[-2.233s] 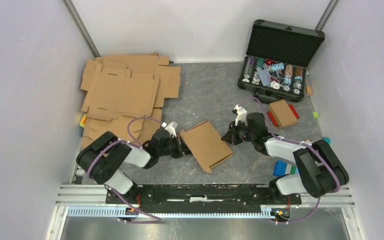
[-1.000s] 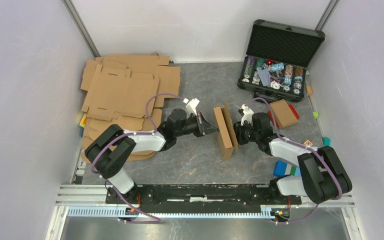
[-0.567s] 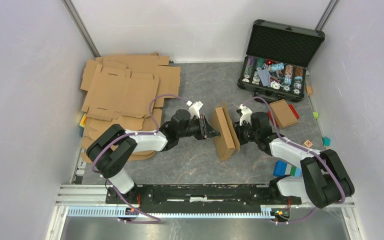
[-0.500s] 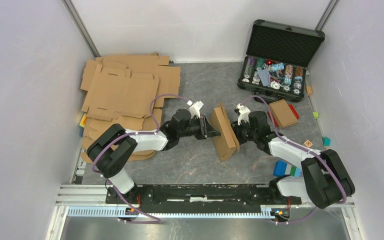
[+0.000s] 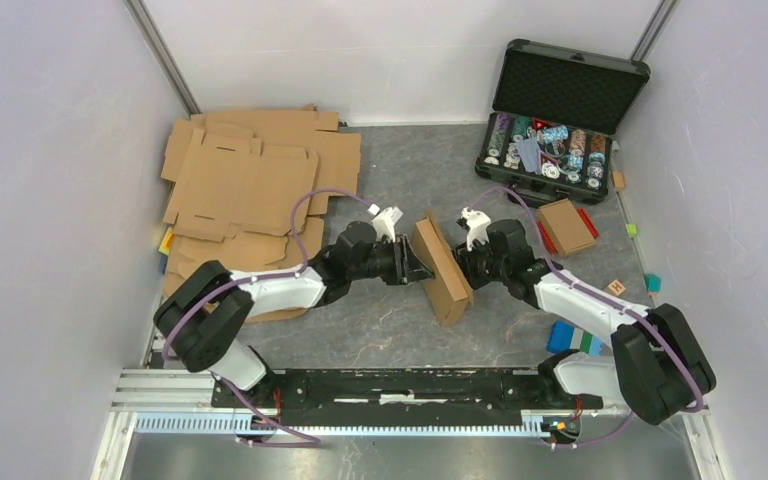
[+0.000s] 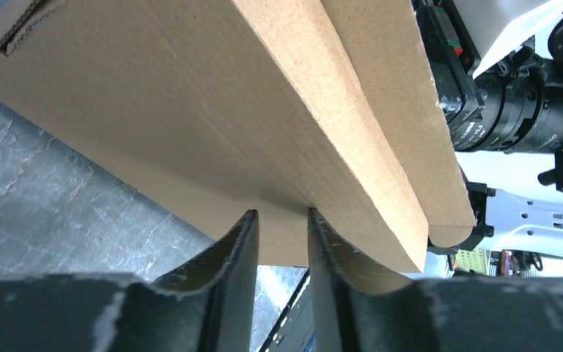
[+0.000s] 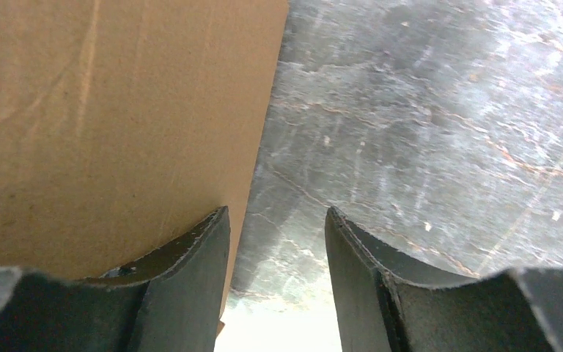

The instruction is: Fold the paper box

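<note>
A: Entry. Where does the paper box [image 5: 442,268] sit?

B: On edge on the grey table [image 5: 400,170], leaning, directly between the two tools. The left gripper [image 5: 415,266] faces one broad panel and the right gripper [image 5: 460,268] faces the opposite one.

A: Left gripper state?

B: Jaws a narrow gap apart, nothing between them. In the left wrist view both fingertips [image 6: 240,242] butt against the broad panel straight ahead. A folded-over wall runs diagonally just above the tips. There is a slot at the panel's far upper corner. Part of the right arm [image 6: 513,110] shows past the box's edge.

A: Right gripper?

B: Jaws wider apart, clamped on nothing. In the right wrist view the plain panel fills the space ahead of one finger [image 7: 190,253], and its free edge ends just inside the gap. Bare table lies ahead of the other finger. Cannot tell whether that first finger touches the cardboard.

A: Surroundings?

B: A stack of flat cardboard blanks [image 5: 250,180] lies well off to the left arm's outer side. An open black case of poker chips [image 5: 560,110] stands well beyond the right gripper. A small closed brown box [image 5: 567,226] rests near the right arm's outer side.
</note>
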`<state>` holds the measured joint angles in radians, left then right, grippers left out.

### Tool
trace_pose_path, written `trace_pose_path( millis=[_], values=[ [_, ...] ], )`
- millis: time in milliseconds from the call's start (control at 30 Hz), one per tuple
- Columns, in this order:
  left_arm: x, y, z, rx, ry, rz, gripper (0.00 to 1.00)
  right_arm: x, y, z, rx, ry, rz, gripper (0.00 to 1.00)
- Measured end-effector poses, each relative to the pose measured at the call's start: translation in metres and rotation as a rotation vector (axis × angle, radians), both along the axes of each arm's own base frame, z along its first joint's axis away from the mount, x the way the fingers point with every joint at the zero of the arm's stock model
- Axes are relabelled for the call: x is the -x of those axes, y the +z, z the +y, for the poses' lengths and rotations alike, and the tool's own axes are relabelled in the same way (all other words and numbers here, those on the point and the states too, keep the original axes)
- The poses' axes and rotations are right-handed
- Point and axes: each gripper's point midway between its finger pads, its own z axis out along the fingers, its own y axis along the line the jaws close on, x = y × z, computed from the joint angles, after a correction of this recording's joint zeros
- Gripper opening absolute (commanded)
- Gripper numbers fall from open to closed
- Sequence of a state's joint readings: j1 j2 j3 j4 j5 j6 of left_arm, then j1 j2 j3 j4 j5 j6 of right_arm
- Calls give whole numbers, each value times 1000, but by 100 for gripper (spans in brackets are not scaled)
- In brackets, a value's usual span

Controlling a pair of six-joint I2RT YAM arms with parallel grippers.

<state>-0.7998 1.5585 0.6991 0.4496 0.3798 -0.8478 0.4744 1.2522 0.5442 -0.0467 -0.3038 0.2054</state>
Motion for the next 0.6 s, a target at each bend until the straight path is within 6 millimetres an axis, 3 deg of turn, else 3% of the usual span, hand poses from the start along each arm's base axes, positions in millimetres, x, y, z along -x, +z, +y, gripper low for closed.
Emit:
trace_pose_path(
  millis=[267, 600],
  values=[
    [15, 4, 14, 20, 2, -23, 54, 12, 5, 15, -76, 73, 10, 59],
    [21, 10, 21, 36, 10, -43, 50, 16, 1, 16, -76, 88, 14, 59]
  ],
)
